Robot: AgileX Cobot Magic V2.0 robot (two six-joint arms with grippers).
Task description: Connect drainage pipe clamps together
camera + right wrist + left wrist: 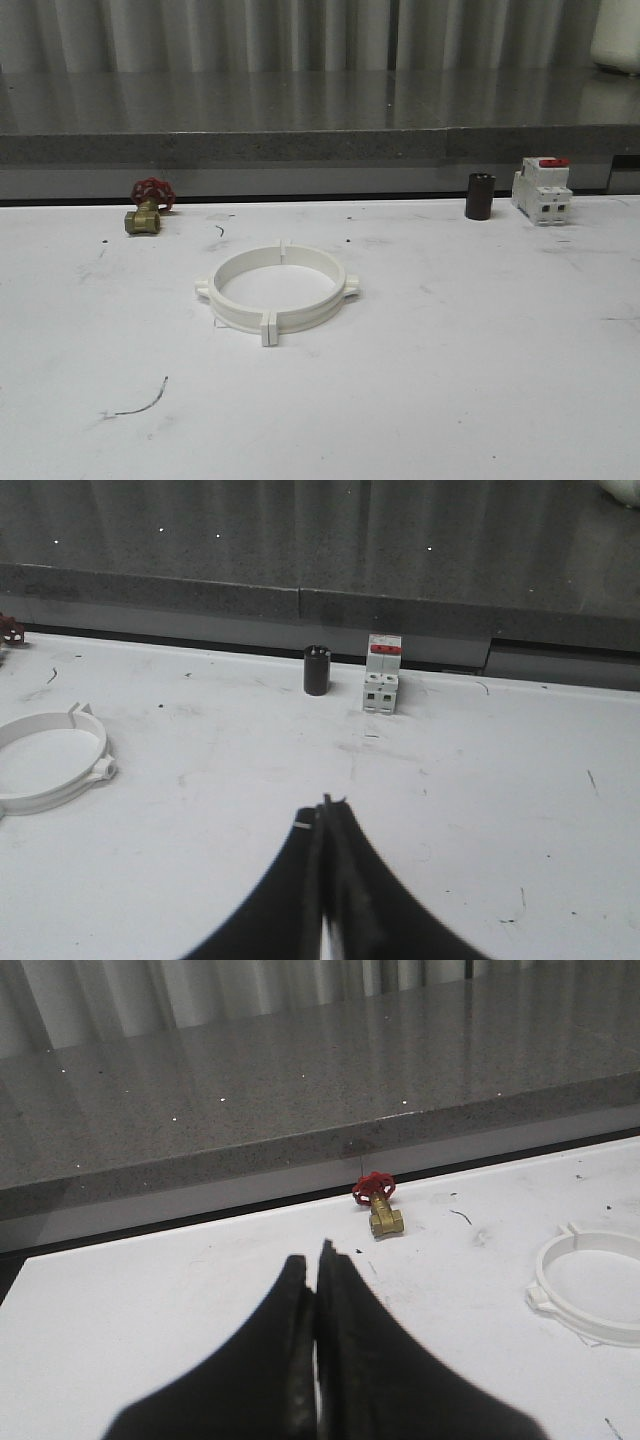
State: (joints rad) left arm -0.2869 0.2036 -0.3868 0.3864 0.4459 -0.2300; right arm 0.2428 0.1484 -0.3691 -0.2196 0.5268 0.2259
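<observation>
- White drainage pipe clamps (275, 291) lie flat near the middle of the worktop (470, 360), the two half-rings set together as one ring; paired end tabs meet at the near side and at the far side, and a side lug juts out left and right. A thin seam shows at each tab pair; whether the tabs are locked cannot be told.
- Wide bare surface surrounds the ring toward the near edge and toward both side edges, marked with scuffs and a dark curved scratch.
- Along the far edge stand a brass valve with a red handwheel (148, 207) toward the left, and a dark cylindrical capacitor (480, 196) just beside a white circuit breaker with a red top (542, 189) toward the right, all well apart from the ring.
- Behind the far edge rises a grey speckled stone ledge (300, 115).
- Left gripper (318, 1270): fingers pressed together, holding nothing, above bare worktop.
- Right gripper (325, 810): fingers closed together, gripping nothing.
- No writing is legible on the breaker or elsewhere.
</observation>
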